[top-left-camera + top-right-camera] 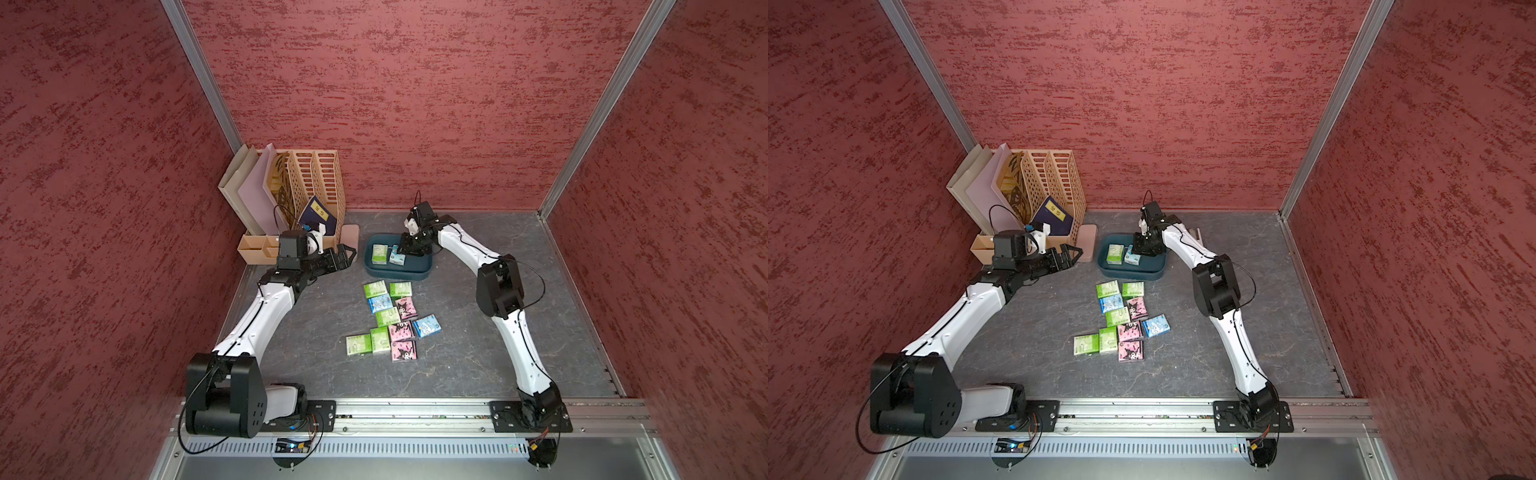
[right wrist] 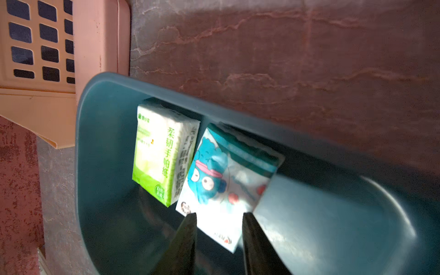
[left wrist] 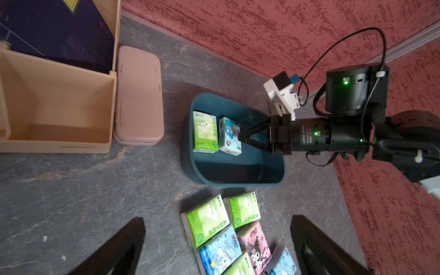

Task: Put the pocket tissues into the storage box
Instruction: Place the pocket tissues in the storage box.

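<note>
A shallow dark teal plastic storage box (image 1: pixel 415 272) sits mid-frame on the grey counter (image 1: pixel 478 353). It holds a green plastic-wrapped tissue packet (image 2: pixel 154 152) and a tilted light-blue cartoon packet (image 2: pixel 228 171). The right gripper (image 2: pixel 219 217) has its jaws flanking the blue packet's corner; whether they grip it I cannot tell. The left gripper (image 1: pixel 348 255) has its jaws gaping and empty, left of the box. Ten loose packets (image 1: pixel 387 316) lie below it.

I'm looking into a lab test cell, not a real office. Red textured panels (image 1: pixel 415 104) in aluminium profile (image 1: pixel 199 75) box in a grey stone-look tabletop (image 1: pixel 478 353). The robot arms (image 1: pixel 266 307) are bolted to an aluminium rail (image 1: pixel 415 409) with bare wiring, and a beige file organiser (image 1: pixel 316 187) serves as a desk prop.
</note>
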`<action>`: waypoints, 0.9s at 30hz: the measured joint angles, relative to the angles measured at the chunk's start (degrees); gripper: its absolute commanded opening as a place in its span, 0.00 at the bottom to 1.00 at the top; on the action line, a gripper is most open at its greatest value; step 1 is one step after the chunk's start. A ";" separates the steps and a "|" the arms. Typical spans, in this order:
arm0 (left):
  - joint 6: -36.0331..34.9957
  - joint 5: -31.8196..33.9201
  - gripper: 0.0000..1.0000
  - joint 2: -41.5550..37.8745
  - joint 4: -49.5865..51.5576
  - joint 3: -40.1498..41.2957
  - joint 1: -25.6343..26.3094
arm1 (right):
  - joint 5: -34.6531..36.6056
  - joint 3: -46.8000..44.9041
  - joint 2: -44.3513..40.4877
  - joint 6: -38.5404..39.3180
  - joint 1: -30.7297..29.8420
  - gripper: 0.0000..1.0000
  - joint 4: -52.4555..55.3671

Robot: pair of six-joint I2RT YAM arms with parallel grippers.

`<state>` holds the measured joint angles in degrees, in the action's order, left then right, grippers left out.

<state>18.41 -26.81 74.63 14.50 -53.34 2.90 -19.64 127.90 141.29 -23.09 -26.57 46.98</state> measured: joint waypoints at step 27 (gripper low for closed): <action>0.00 -0.87 1.00 0.00 -0.02 0.00 -0.02 | 0.61 2.08 3.96 -0.68 0.15 0.35 -0.22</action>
<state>18.41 -27.68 74.63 14.48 -53.34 2.87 -19.03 129.97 145.25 -23.77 -26.41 46.76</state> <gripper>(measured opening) 0.996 0.358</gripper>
